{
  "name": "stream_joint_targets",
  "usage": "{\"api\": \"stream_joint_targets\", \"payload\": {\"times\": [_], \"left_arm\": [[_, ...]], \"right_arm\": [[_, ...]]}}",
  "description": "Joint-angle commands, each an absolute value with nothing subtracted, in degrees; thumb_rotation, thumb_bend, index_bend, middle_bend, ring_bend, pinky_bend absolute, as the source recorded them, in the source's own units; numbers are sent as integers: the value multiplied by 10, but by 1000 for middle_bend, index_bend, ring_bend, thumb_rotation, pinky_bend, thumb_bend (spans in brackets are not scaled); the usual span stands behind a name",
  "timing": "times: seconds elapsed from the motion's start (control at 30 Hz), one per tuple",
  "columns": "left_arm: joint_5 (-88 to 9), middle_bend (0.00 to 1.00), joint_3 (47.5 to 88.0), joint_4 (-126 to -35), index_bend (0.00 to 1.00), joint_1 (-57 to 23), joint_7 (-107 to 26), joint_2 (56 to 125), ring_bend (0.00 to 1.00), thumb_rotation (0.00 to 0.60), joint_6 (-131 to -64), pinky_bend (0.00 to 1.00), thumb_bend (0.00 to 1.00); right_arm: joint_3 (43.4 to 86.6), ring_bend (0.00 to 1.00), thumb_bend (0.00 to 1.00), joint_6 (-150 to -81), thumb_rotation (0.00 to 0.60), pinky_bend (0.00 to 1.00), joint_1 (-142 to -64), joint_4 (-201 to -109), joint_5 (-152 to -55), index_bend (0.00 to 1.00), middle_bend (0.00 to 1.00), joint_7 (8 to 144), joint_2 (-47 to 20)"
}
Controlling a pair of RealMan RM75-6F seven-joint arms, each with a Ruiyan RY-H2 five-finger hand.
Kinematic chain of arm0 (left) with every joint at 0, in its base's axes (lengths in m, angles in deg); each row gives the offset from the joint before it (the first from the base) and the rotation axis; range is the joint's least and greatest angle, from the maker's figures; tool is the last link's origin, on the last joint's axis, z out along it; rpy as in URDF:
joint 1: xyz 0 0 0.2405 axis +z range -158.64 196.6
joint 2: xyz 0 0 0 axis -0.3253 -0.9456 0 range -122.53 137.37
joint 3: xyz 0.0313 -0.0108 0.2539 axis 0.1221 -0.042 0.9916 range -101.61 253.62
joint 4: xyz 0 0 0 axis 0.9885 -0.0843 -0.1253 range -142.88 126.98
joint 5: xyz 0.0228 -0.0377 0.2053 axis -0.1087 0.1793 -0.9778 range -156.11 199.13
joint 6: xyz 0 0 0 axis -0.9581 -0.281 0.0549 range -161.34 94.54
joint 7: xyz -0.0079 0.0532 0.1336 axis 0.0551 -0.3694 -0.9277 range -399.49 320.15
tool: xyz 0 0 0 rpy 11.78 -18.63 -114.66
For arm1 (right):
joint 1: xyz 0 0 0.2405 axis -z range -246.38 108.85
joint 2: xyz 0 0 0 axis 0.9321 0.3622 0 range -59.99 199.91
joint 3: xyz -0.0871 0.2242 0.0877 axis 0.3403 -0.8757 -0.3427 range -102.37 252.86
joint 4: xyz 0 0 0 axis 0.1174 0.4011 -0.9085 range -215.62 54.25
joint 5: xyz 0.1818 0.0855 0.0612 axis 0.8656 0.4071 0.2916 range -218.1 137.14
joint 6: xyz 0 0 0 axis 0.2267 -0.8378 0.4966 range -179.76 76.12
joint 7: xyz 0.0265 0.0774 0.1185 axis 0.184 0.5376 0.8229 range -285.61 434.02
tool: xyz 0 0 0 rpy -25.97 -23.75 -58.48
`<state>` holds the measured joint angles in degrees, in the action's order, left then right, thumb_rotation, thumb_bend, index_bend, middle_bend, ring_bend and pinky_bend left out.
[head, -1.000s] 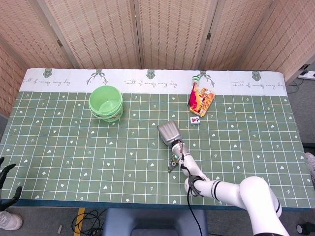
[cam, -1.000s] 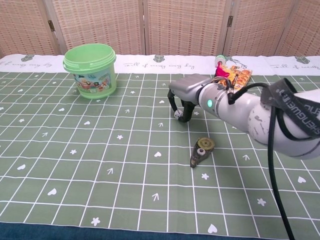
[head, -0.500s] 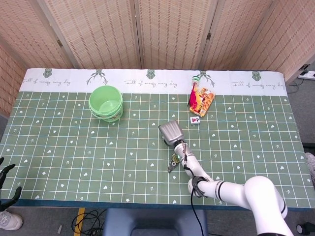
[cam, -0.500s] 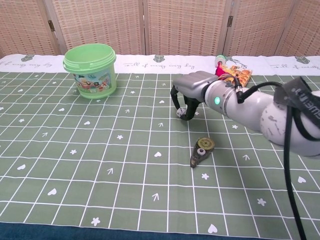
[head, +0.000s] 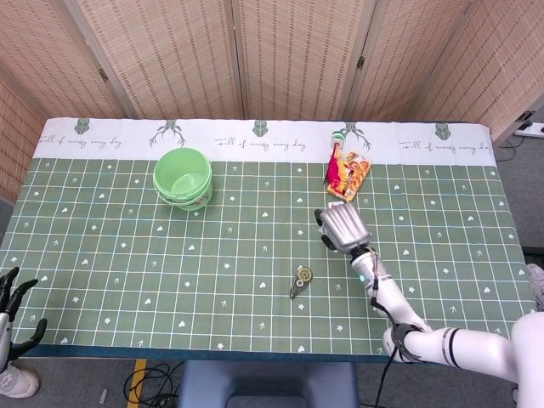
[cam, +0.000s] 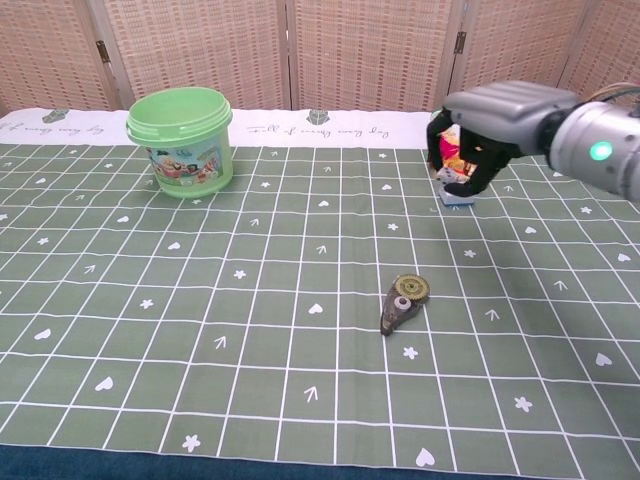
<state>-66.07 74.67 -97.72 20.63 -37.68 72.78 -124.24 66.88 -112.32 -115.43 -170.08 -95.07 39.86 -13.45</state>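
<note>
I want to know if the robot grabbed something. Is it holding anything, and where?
Cannot tell. The right hand curls over a small white tile on the table, but no grip shows. The left hand holds nothing.

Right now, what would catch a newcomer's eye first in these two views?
The right hand hangs over the far right of the table, fingers curled down just above a small white tile, in front of a red and orange snack packet. A green bucket stands alone at far left. A dark correction tape dispenser lies alone near the middle.
</note>
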Motion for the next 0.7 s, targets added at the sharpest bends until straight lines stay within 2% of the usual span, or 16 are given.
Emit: {"api": "stream_joint_targets", "payload": {"times": [0.03,0.17,0.27,0.37,0.4,0.43,0.53,0.6,0.7], "left_arm": [[-667,17,746,-982,201,202,-380,731,25,600,-1242,92,386],[-672,17,746,-987,201,199,-386,732,25,600,-1241,92,386],[-672,17,746,-991,201,197,-390,731,25,600,-1240,92,386],[-674,17,747,-995,201,196,-393,731,25,600,-1239,92,387],[-675,17,747,-996,201,196,-394,731,25,600,-1239,92,386],[-675,17,747,-997,201,195,-395,730,25,600,-1240,92,386],[-675,17,747,-999,201,195,-398,730,25,600,-1240,92,386],[-675,17,748,-999,201,195,-398,730,25,600,-1239,92,386],[-674,17,748,-1000,201,194,-399,730,25,600,-1238,92,386]], "right_arm": [[688,1000,263,-1123,600,1000,-1131,-1742,-933,640,985,399,-91],[691,1000,263,-1128,600,1000,-1122,-1756,-917,649,985,393,-75],[684,1000,264,-1161,600,1000,-1104,-1742,-982,649,985,449,-84],[672,1000,283,-1220,600,1000,-1082,-1710,-1080,652,986,553,-105],[666,1000,294,-1251,600,1000,-1074,-1692,-1120,627,986,598,-117],[662,1000,300,-1273,600,1000,-1068,-1678,-1143,522,985,629,-127],[647,1000,304,-1321,600,1000,-1055,-1649,-1179,80,974,684,-147],[641,1000,304,-1329,600,1000,-1050,-1645,-1181,7,971,686,-151],[638,1000,305,-1315,600,1000,-1046,-1655,-1170,0,971,675,-142]]}}
